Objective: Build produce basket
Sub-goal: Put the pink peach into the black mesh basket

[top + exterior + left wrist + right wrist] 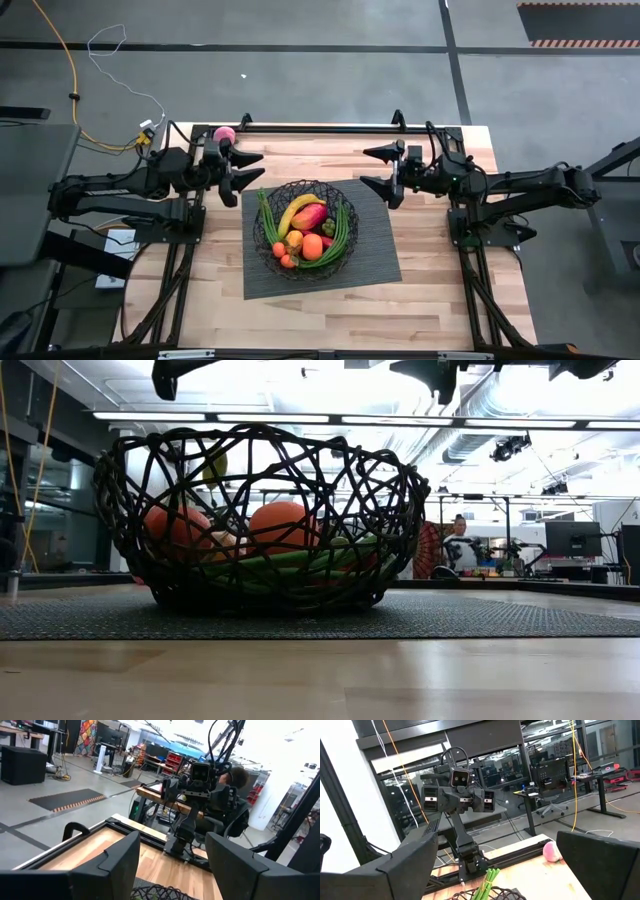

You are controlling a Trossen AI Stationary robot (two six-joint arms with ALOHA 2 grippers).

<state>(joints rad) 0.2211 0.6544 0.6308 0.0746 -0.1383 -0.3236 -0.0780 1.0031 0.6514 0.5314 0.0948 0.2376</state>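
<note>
The round black wire basket (300, 225) stands on the dark grey ribbed mat (375, 250) at the table's middle. In it lie a yellow banana (297, 208), a red-orange mango (310, 216), oranges (312, 246), small tomatoes (287, 259) and long green beans (340, 238). A pink ball (225, 134) rests on the wood near the far left edge, also in the right wrist view (550, 851). My left gripper (262, 167) hovers open and empty left of the basket. My right gripper (364, 167) hovers open and empty beyond the basket's far right rim.
The mat covers the table's middle, with bare wood (440, 290) around it. Black frame rails (320, 128) run along the far edge. Both arms hang well above the basket (260, 520) in the low view. A person (235, 780) sits beyond the table behind the right arm.
</note>
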